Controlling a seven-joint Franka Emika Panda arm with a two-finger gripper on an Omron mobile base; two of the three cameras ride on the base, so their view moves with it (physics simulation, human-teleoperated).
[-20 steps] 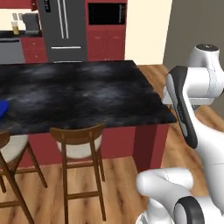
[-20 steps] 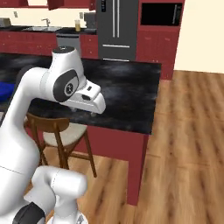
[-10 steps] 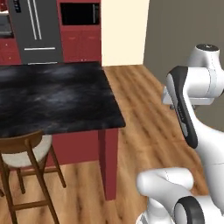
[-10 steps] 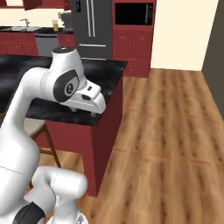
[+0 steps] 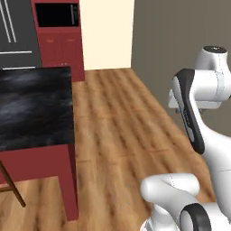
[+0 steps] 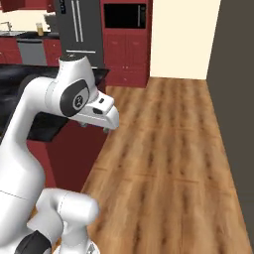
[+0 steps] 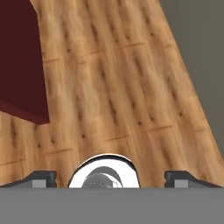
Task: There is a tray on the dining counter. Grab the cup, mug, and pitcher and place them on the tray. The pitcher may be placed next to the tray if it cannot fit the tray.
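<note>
The dining counter [image 5: 31, 108] shows its black marbled end on a dark red base at the left of the left base view, and it lies behind my arm in the right base view [image 6: 30, 99]. My gripper [image 6: 94, 128] hangs open and holds nothing, over the wooden floor just off the counter's end. In the hand view its fingertips [image 7: 43, 178] stand wide apart above bare floorboards, with the counter's red base [image 7: 22, 65] at upper left. A small clear vessel with orange in it, seemingly the pitcher [image 6: 39, 28], stands on the far back counter. The tray, cup and mug are out of view.
A steel fridge [image 6: 79, 30] and a red cabinet with a built-in black oven [image 6: 124, 17] line the back wall. A grey wall [image 6: 233, 74] bounds the right side. Wooden floor [image 5: 122, 126] stretches between counter and wall. One chair leg [image 5: 11, 187] shows at lower left.
Both base views have swung right: the counter has slid left and all but one chair leg has left the picture. That is the camera moving. The arm's pose and the open gripper are unchanged.
</note>
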